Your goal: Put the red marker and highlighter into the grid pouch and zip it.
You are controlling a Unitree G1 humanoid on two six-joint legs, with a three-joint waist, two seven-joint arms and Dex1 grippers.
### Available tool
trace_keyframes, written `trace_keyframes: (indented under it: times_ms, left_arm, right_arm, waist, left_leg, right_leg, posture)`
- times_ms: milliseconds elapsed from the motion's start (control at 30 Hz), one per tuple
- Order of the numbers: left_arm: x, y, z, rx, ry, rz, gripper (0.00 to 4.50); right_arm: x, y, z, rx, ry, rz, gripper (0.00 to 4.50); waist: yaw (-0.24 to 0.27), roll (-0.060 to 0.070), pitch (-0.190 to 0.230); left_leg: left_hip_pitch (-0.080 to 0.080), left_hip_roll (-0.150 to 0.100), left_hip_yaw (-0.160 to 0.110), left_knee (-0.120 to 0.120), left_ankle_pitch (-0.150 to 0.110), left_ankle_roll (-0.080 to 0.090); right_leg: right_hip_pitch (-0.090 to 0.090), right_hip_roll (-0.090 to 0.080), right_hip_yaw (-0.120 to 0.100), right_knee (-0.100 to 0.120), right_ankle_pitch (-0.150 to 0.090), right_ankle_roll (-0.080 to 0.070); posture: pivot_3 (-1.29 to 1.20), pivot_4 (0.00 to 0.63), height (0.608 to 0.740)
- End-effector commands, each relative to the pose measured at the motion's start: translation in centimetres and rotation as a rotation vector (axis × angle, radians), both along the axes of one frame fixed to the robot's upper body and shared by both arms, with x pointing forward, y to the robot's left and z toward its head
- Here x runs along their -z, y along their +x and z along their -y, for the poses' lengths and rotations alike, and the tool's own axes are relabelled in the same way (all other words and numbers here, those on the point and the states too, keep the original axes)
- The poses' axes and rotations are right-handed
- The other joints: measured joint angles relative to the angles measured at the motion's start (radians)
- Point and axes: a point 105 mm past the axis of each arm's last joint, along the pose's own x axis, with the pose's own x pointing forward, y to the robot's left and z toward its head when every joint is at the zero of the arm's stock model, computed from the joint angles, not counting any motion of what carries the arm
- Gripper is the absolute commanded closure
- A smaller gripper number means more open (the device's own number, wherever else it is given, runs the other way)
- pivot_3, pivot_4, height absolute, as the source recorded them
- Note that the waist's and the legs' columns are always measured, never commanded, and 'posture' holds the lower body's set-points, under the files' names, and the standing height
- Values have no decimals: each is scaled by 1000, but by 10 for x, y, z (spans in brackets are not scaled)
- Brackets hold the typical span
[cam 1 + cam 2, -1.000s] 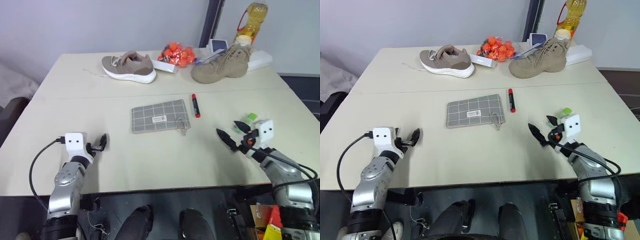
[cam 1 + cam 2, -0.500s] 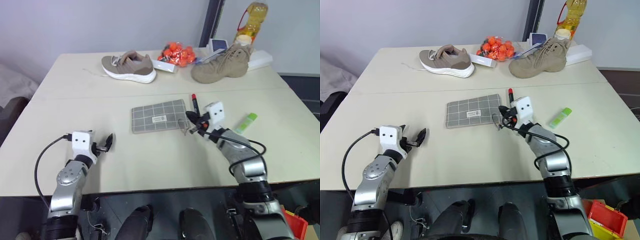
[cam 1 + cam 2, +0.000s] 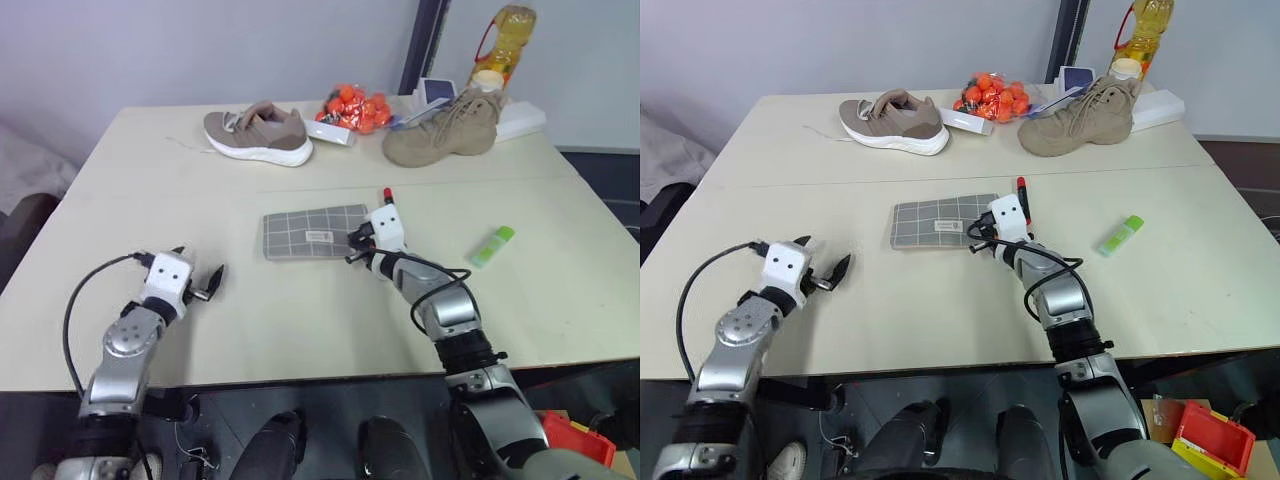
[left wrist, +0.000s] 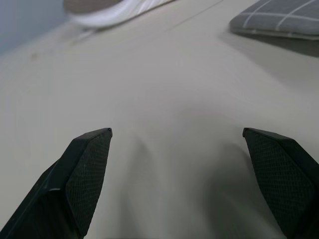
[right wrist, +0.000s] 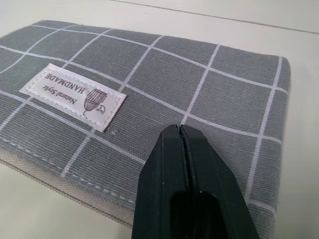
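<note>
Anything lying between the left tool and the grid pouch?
No: bare table lies between the left tool and the grid pouch, seen in the left eye view.

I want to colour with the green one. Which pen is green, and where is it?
The highlighter is the green one: short and chunky, lying alone on the table's right side. The red marker is slim and lies by the grid pouch.
</note>
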Motion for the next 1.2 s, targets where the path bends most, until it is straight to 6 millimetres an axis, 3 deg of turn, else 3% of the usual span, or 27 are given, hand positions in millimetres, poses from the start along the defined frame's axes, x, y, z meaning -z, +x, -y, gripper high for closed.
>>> trace_keyframes:
  times_ms: [33,167,333,633,733,967,1100,1200]
  left_arm:
    - [-12,11,20,137,133,88,0]
    - [-11,21,54,362,324,153,0]
    - [-6,32,76,507,416,189,0]
    - [-6,45,101,588,530,265,0]
    - [-4,47,100,600,569,258,825]
    - [-11,48,91,580,568,281,4290]
    - [-14,48,88,563,535,292,4406]
    - [-12,44,83,543,399,252,4406]
  right_arm:
    - [2,-2,-9,-22,3,-13,4466]
    - [0,-3,-13,-27,7,-7,4466]
    - [-1,-4,-11,-12,8,1,4466]
    - [-1,-8,-15,-8,12,9,4466]
    - [-2,-9,-15,-8,11,12,4500]
    - [-4,-10,-18,-12,16,23,4500]
    - [-7,-10,-18,-11,25,41,4500]
    - [-23,-5,-15,-1,37,102,4500]
  waist:
    - [-2,0,0]
    - [-13,0,0]
    - [-28,0,0]
    - [-21,-1,-1]
    - [-24,-1,-1]
    - [-27,-1,-1]
    - [-29,-1,-1]
    - [-33,-1,-1]
  left_leg:
    - [0,0,0,0,0,0]
    - [0,0,0,-1,0,0]
    - [0,0,1,-1,0,-1]
    - [0,-1,0,0,1,0]
    - [0,-1,0,1,1,0]
    - [0,-1,0,1,1,0]
    - [0,-1,0,1,1,0]
    - [0,-1,1,1,1,0]
  right_leg:
    - [0,0,0,0,0,1]
    - [0,0,1,1,1,1]
    - [1,0,2,2,2,2]
    - [3,0,2,2,3,5]
    - [3,1,2,3,3,6]
    - [2,1,2,4,3,6]
    - [2,1,2,5,3,6]
    - [2,1,2,5,3,6]
  posture:
    - [0,150,740]
    - [0,150,740]
    - [0,150,740]
    - [0,150,740]
    - [0,150,740]
    - [0,150,740]
    - [0,150,740]
    - [0,150,740]
